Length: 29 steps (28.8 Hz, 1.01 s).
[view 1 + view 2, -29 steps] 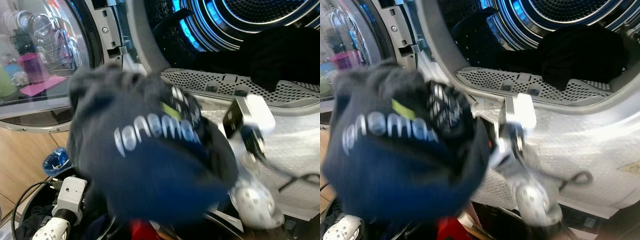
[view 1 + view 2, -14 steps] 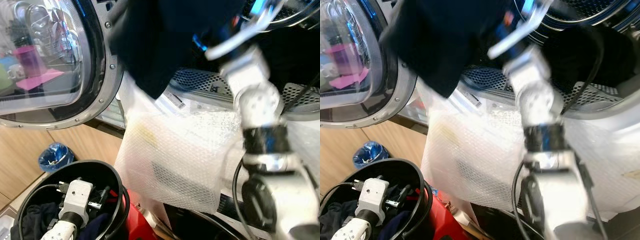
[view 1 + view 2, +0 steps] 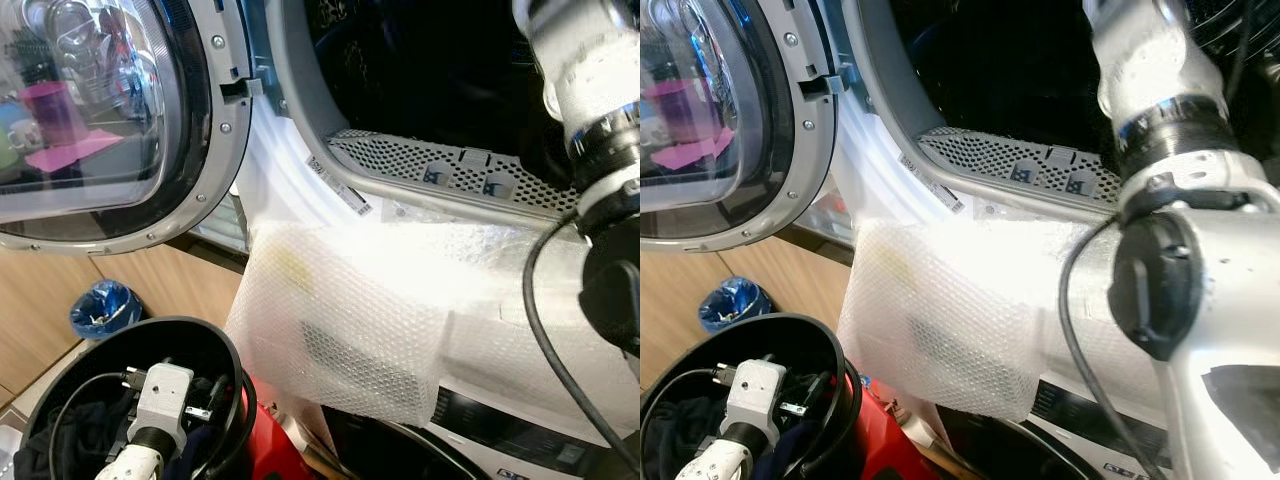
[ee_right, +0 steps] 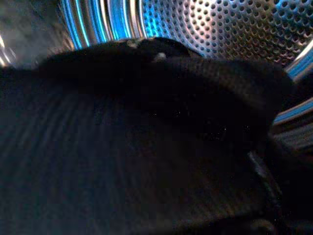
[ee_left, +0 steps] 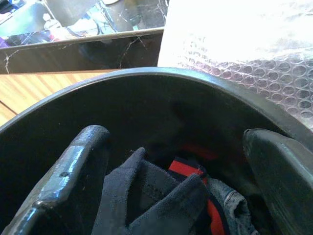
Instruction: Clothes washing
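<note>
Silver right arm (image 3: 590,90) reaching into the washer drum (image 4: 230,29)
Right gripper's grasp unclear; left gripper (image 5: 176,196) spread above clothes (image 5: 156,196) in the black basket (image 5: 146,98)

- Right arm (image 3: 1200,330): silver-white casing, round black joint cap, chrome ring band, loose black cable.
- Left arm (image 3: 160,400): white boxy wrist block, perforated white shell, black cable.
- Left gripper (image 5: 181,191): two glossy black fingers (image 5: 68,181).

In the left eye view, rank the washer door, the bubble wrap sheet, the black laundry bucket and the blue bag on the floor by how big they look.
1. Bubble wrap sheet
2. Washer door, close to the sheet and cut by the frame edge, so their order is unsure
3. Black laundry bucket, partly cut off
4. Blue bag, clearly smallest
</note>
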{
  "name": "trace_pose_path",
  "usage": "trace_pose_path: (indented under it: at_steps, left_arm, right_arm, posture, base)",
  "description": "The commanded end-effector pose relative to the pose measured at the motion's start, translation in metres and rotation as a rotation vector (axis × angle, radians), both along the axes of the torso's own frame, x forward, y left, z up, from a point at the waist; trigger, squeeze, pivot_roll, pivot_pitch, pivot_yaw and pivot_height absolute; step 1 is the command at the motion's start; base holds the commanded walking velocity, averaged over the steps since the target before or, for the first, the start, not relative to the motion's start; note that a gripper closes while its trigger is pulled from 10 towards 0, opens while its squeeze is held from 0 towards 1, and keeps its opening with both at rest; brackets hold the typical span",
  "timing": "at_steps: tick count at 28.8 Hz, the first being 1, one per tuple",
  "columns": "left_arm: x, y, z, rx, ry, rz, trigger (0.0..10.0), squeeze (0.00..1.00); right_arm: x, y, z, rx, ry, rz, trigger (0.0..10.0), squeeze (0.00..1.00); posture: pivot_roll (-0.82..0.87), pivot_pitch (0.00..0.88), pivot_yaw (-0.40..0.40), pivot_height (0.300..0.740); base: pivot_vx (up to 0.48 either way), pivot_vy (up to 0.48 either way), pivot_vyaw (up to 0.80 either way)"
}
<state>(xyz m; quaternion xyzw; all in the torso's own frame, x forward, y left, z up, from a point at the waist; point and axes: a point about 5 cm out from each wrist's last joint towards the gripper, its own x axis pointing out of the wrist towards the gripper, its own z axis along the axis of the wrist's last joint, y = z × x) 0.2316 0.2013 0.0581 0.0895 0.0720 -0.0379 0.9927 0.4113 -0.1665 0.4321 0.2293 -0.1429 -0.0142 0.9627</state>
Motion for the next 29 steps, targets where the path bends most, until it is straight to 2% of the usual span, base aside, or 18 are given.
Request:
trace_pose_path:
  at_steps: [1,5,6,7,8,14,18,21,24,29]
  left_arm:
    - [-0.002,0.002,-0.003,0.016,0.015,0.012,10.0,0.0]
    - [-0.001,0.001,-0.003,0.015,0.016,-0.003,10.0,0.0]
    - [-0.001,0.0,-0.003,0.015,0.016,-0.004,10.0,0.0]
    - [0.0,0.0,-0.003,0.016,0.017,-0.006,10.0,0.0]
    - [0.0,0.0,-0.002,0.016,0.018,-0.01,10.0,0.0]
    - [0.0,-0.001,-0.002,0.016,0.02,-0.022,10.0,0.0]
    - [0.0,-0.002,-0.002,0.015,0.023,-0.033,10.0,0.0]
    - [-0.001,-0.002,-0.002,0.015,0.024,-0.037,10.0,0.0]
    - [-0.001,-0.001,-0.001,0.015,0.025,-0.038,10.0,0.0]
    - [-0.002,0.0,-0.001,0.015,0.026,-0.037,10.0,0.0]
  right_arm:
    - [-0.005,0.013,0.017,-0.074,-0.048,0.014,10.0,0.0]
    - [-0.001,0.02,0.005,-0.139,0.0,0.005,10.0,0.0]
    - [0.0,0.02,0.004,-0.128,0.004,0.01,10.0,0.23]
    - [0.0,0.02,0.004,-0.126,0.006,0.006,10.0,0.86]
    - [0.0,0.021,0.004,-0.124,0.0,0.019,10.0,1.0]
    - [-0.002,0.023,0.009,-0.183,-0.03,0.023,10.0,1.0]
    - [-0.004,0.021,0.014,-0.188,-0.062,0.021,10.0,1.0]
    - [-0.006,0.016,0.02,-0.122,-0.095,0.036,10.0,1.0]
    - [-0.006,0.004,0.019,-0.003,-0.078,0.017,10.0,1.0]
    - [-0.005,0.002,0.017,0.027,-0.078,0.022,10.0,1.0]
  posture:
    - [0.03,0.027,0.071,0.74]
    - [0.02,0.026,0.079,0.74]
    - [0.02,0.026,0.079,0.74]
    - [0.02,0.027,0.082,0.74]
    - [0.02,0.027,0.084,0.74]
    - [0.01,0.031,0.093,0.74]
    - [0.02,0.032,0.097,0.74]
    - [0.02,0.034,0.097,0.74]
    - [0.02,0.039,0.099,0.74]
    - [0.03,0.041,0.102,0.74]
  base:
    - [0.0,0.0,0.0]
    - [0.0,0.0,0.0]
    - [0.0,0.0,0.0]
    - [0.0,0.0,0.0]
    - [0.0,0.0,0.0]
    - [0.0,0.0,0.0]
    - [0.0,0.0,0.0]
    - [0.0,0.0,0.0]
    - [0.0,0.0,0.0]
    - [0.0,0.0,0.0]
